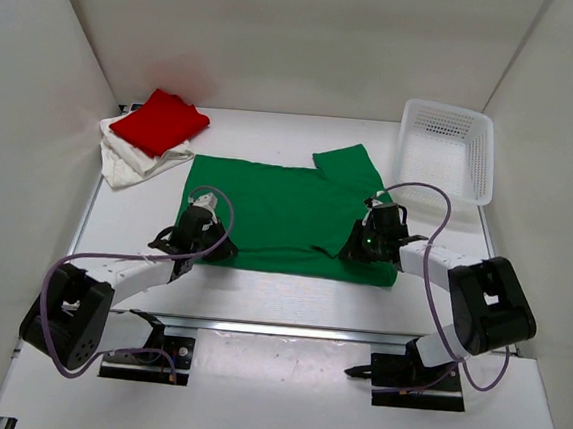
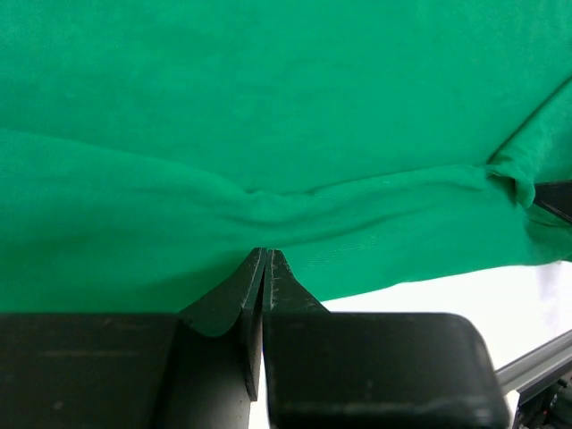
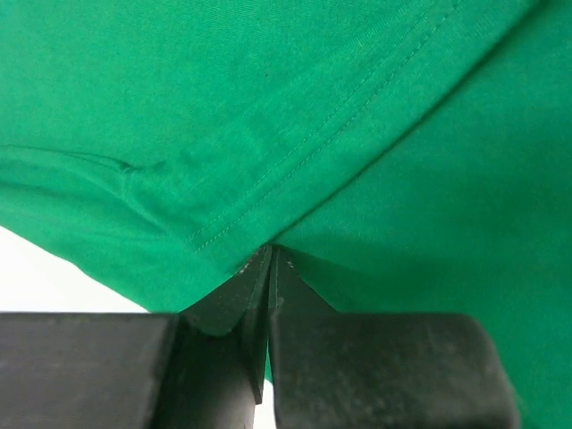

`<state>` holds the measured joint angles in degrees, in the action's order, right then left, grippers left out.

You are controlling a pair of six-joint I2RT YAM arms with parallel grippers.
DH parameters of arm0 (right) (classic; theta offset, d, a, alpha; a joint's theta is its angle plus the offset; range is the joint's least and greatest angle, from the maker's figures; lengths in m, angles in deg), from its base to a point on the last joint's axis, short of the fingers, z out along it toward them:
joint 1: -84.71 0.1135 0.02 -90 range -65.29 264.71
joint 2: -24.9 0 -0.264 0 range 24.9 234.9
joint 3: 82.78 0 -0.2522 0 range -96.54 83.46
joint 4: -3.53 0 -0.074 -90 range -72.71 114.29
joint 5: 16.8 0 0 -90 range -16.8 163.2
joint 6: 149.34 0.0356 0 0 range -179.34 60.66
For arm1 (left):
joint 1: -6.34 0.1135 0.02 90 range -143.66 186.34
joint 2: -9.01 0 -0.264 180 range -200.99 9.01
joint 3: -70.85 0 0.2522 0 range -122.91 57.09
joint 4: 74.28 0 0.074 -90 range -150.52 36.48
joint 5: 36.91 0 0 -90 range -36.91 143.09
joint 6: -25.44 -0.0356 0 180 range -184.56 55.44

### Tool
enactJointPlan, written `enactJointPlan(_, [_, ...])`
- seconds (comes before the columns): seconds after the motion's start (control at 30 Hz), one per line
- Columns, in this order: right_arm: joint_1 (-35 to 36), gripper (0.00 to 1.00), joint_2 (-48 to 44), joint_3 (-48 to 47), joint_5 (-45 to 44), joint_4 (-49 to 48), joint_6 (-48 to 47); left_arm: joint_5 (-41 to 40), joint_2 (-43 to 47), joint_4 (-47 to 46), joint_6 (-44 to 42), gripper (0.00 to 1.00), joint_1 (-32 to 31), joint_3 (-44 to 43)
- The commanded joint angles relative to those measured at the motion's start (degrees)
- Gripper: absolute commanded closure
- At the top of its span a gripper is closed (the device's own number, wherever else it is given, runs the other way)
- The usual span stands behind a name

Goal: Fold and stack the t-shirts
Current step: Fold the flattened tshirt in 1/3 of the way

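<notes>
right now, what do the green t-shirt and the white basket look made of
green t-shirt: soft matte knit cloth, probably cotton; it wrinkles and shows a stitched hem. white basket: likely rigid moulded plastic, smooth; walls pierced in a regular grid.

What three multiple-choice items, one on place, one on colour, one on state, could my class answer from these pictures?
1. The basket stands: A near left; B centre; C far right.
2. The shirt on the off-white shirt is: A blue; B red; C black.
3. The left gripper is: A shut over the green shirt; B wide open; C holding the basket.
Answers: C, it sits far right in the top view; B, the red shirt tops the pile; A, its jaws are closed just over the green cloth.
</notes>
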<state>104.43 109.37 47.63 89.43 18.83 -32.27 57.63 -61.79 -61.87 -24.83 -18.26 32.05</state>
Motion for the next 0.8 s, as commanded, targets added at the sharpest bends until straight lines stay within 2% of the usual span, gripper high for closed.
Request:
enactJointPlan(0.0, [-0.2,1.00,2.3,-2.5,0.7,-3.1,0.2,1.7,0.9,-3.0,1.0,0.87,1.3,1.6])
enactJointPlan(0.17, [-1.0,1.00,3.9,-4.6,1.3,-4.9,1.1,1.5,2.0,-3.1,1.0,0.87,1.6,2.2])
enactJointPlan(0.27, [-2.0,0.99,8.3,-9.5,2.1,-5.9,2.1,2.0,1.7,-3.1,1.3,0.89,1.3,1.9])
enactJointPlan(0.37, [-2.9,1.00,13.4,-15.7,3.4,-8.6,4.7,2.7,2.4,-2.7,1.5,0.88,1.5,1.7])
enactJointPlan(0.47, [-4.3,1.00,19.2,-25.0,8.5,-10.8,7.4,2.0,4.1,-1.3,1.5,0.89,1.4,1.1])
enactJointPlan(0.53, [-4.2,1.00,19.0,-28.8,9.8,-6.6,6.2,1.0,5.2,-0.1,1.5,0.89,0.3,1.0])
enactJointPlan(0.6, [-1.9,1.00,14.5,-28.1,3.8,-2.8,2.1,0.6,6.5,0.1,1.5,0.88,-0.9,1.0])
enactJointPlan(0.67, [-0.7,1.00,6.1,-21.2,-1.3,-1.7,-1.0,-0.7,6.2,0.2,1.1,0.88,-2.9,1.1])
enactJointPlan(0.77, [0.5,1.00,-1.9,-9.5,0.0,-2.6,0.3,-0.7,3.9,-0.9,0.5,0.88,-5.5,-0.4])
